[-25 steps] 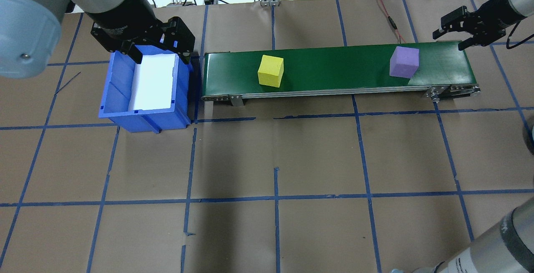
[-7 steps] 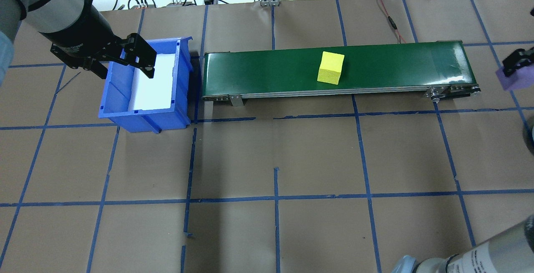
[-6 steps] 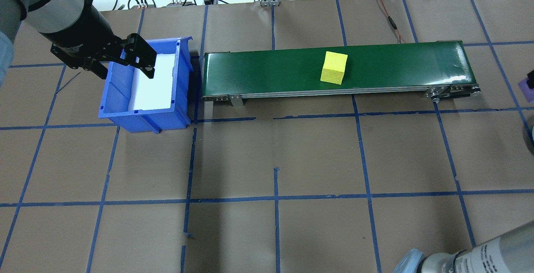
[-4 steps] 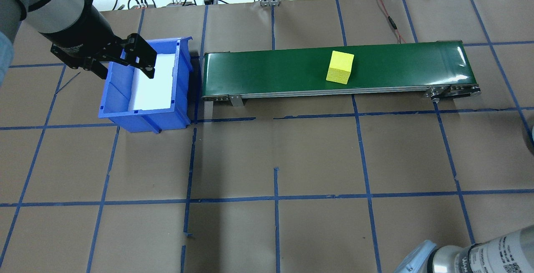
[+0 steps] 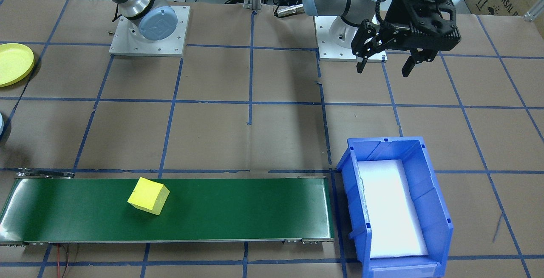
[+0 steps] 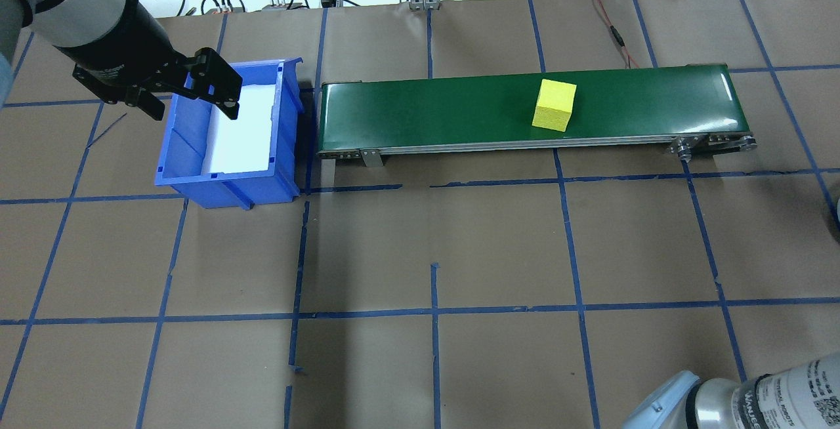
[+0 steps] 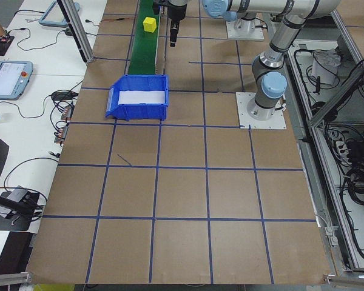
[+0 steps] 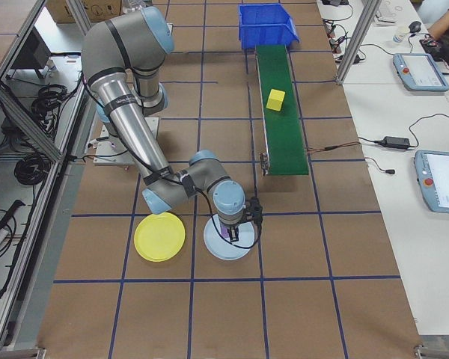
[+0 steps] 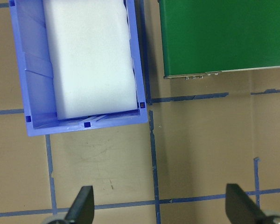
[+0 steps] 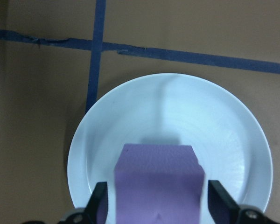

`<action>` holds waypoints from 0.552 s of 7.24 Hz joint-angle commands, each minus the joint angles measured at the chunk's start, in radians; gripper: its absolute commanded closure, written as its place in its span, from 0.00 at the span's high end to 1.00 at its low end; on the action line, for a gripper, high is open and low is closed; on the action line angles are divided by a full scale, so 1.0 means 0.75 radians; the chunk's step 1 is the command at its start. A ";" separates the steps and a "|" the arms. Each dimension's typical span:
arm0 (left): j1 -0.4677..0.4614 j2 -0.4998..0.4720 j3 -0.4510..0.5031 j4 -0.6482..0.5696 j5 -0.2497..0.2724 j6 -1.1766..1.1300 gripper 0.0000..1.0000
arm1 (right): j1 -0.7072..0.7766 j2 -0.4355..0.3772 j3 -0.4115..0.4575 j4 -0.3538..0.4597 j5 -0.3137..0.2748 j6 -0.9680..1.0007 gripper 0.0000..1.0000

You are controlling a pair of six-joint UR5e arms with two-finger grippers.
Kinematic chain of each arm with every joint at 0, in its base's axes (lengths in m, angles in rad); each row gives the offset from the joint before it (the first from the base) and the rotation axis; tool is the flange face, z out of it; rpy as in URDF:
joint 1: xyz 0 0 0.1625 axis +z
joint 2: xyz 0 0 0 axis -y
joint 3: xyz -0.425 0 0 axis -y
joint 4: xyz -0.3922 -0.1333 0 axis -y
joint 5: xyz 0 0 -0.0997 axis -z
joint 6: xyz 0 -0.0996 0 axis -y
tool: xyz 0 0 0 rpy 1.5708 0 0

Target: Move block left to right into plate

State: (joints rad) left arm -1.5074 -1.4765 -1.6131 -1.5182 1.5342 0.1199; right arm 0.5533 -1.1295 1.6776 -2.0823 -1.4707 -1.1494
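A purple block (image 10: 158, 179) sits between the fingers of my right gripper (image 10: 158, 201), which is shut on it just above a pale blue plate (image 10: 177, 116). The exterior right view shows that gripper (image 8: 236, 232) low over the same plate (image 8: 215, 250). A yellow block (image 6: 554, 105) lies on the green conveyor belt (image 6: 446, 107), toward its right end; it also shows in the front-facing view (image 5: 148, 196). My left gripper (image 6: 193, 109) hangs open and empty near the blue bin (image 6: 172, 147).
The blue bin (image 5: 429, 176) holds only a white foam liner. A yellow plate (image 8: 159, 236) lies beside the pale blue one. Cables run along the table's far edge. Side desks carry tablets, and a person's arm shows at one.
The yellow block has ridden the belt to the right. My right gripper carried the purple block off the belt's end and out of the overhead view. The left gripper shifted slightly left.
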 commanded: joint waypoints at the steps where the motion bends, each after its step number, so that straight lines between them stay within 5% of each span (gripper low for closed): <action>1: 0.012 0.001 0.003 0.001 0.004 0.010 1.00 | 0.019 -0.038 -0.038 -0.011 0.154 0.066 0.97; 4: 0.008 0.005 -0.001 0.001 0.020 0.008 1.00 | 0.374 -0.071 -0.091 0.007 0.153 0.467 1.00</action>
State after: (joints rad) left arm -1.5011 -1.4735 -1.6121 -1.5161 1.5461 0.1257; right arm 0.7191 -1.1758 1.6247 -2.0836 -1.3546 -0.9449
